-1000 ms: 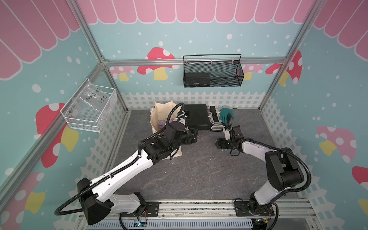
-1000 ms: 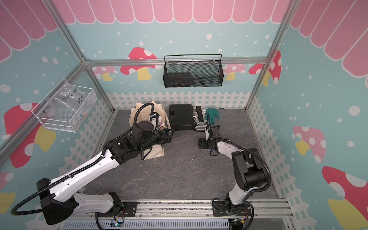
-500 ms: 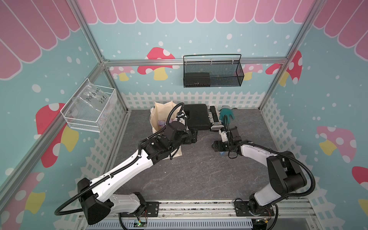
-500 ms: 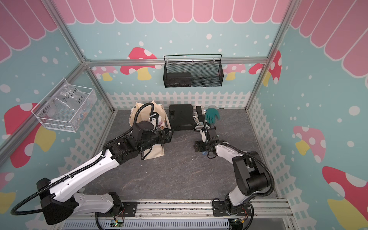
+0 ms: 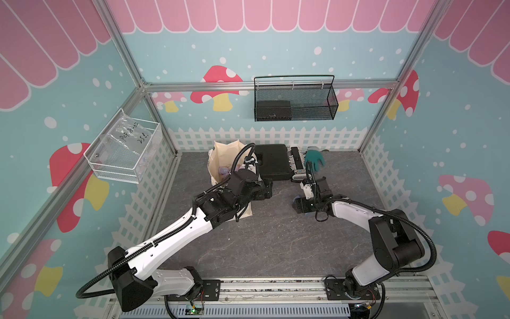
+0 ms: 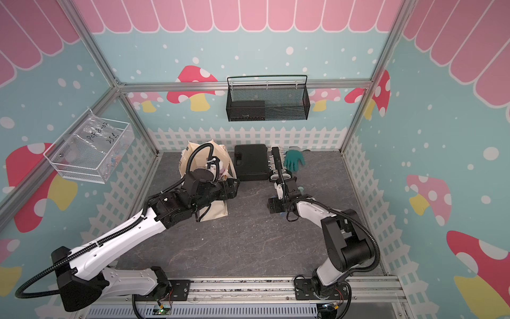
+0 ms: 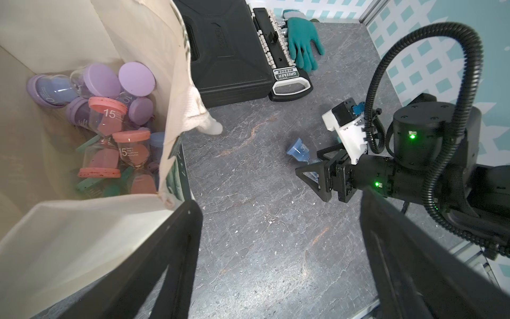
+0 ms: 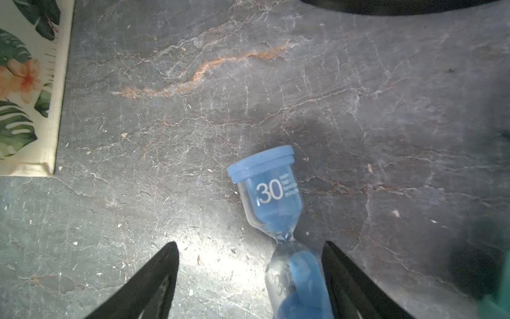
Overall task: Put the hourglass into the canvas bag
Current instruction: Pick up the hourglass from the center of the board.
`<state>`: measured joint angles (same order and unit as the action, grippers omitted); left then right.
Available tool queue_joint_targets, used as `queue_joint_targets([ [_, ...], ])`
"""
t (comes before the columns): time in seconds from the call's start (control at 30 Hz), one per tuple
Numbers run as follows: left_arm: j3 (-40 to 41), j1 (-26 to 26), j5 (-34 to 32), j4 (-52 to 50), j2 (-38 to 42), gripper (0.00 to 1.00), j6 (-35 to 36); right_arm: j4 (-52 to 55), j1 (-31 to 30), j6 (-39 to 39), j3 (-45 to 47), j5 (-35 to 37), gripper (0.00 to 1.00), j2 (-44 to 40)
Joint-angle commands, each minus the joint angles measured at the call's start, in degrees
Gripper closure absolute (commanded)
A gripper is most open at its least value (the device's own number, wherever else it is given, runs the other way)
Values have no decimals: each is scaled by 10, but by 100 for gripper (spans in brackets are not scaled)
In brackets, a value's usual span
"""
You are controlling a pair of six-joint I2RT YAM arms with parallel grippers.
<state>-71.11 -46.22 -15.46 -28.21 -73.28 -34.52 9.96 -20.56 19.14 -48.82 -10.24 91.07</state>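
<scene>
A blue hourglass (image 8: 269,193) marked 30 lies on its side on the grey table (image 8: 193,110); it also shows in the left wrist view as the hourglass (image 7: 298,150). My right gripper (image 8: 249,248) is low over it and open. One bulb lies between the fingers, close against one finger, with a wide gap to the other. The cream canvas bag (image 5: 222,154) (image 6: 190,157) stands open at the back left, with several purple, pink and green hourglasses (image 7: 110,121) inside. My left gripper (image 7: 278,204) (image 5: 265,190) hangs open and empty beside the bag's rim (image 7: 82,210).
A black hard case (image 5: 273,161), a socket rail (image 5: 296,163) and a teal glove (image 5: 314,160) lie along the back wall. A wire basket (image 5: 294,99) hangs on that wall. A white wire basket hangs on the left wall.
My right gripper has moved a little left over the blue hourglass, and its jaws have narrowed somewhat. The left arm has stayed put.
</scene>
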Motion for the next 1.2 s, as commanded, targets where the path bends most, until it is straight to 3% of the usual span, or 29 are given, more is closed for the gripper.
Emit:
queue_joint_targets([
  [0.0,6,-2,-11,1,10,12,-4,38,-14,0,-7,19,18,9],
  [0.27,2,-2,-9,2,6,12,-2,39,-36,0,-1,36,21,25],
  [0.7,0,-2,-16,0,5,12,1,38,-47,-1,4,60,36,49],
  [1.17,-8,-2,-12,-1,0,11,2,26,-48,-6,2,58,60,46],
])
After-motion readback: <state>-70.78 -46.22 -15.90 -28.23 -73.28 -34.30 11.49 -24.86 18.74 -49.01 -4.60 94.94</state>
